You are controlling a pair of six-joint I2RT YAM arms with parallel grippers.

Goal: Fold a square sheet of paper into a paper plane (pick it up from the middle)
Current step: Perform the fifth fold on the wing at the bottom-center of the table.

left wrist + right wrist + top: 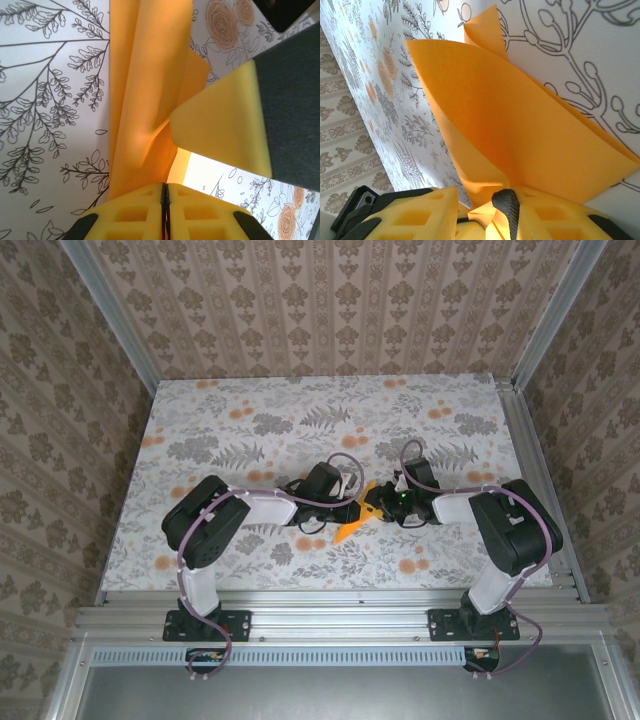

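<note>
At the middle of the flowered table [200, 420], the two arms meet over the orange sheet of paper [350, 530], which is creased and lifted partly off the surface. The left gripper [164, 200] has its yellow fingers pressed together on the paper's lower edge [150, 75]. The folded layers [520, 140] run down between the fingers of the right gripper [475, 215]; I cannot tell whether those fingers clamp them.

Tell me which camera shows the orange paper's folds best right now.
Right wrist: the orange paper spreads wide there, its layered flaps and edges plain. Left wrist gives a close, narrow strip of it; the top view gives a small sliver between the arms.
</note>
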